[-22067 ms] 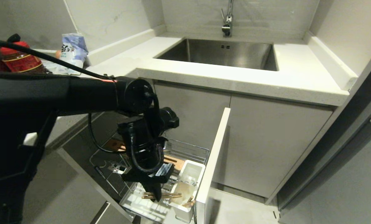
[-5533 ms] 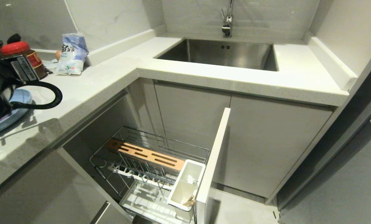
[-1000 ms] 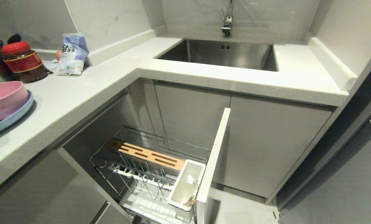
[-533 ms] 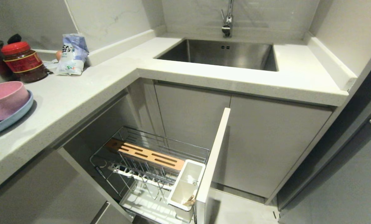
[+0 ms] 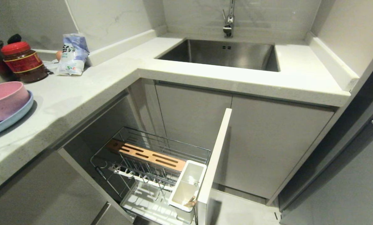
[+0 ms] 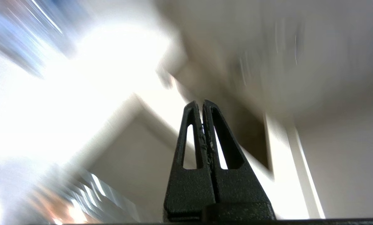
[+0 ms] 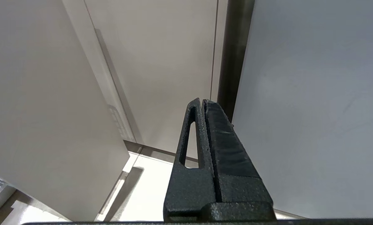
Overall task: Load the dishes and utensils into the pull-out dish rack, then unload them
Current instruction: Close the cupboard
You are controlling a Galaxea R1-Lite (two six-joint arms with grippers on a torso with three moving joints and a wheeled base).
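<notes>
The pink bowl [image 5: 3,100] sits on the light-blue plate [image 5: 8,122] at the left edge of the counter. Below the counter the pull-out dish rack [image 5: 161,147] stands pulled out, with its wooden strip [image 5: 146,155] and white front panel [image 5: 216,153]. Light-wood chopstick ends [image 5: 191,202] show low in the white utensil cup [image 5: 186,187]. Neither arm is in the head view. My left gripper [image 6: 202,103] is shut and empty, with a blurred scene behind it. My right gripper [image 7: 202,100] is shut and empty, parked in front of plain cabinet fronts.
A red-lidded jar [image 5: 24,61] and a blue-white bag [image 5: 72,54] stand at the back left of the counter. The steel sink [image 5: 224,54] with its tap [image 5: 228,18] lies behind. White cabinet doors [image 5: 261,147] stand right of the rack.
The left arm, at the plate on the left edge some seconds ago, has left the head view. Bowl, plate and rack have stayed still over the last second.
</notes>
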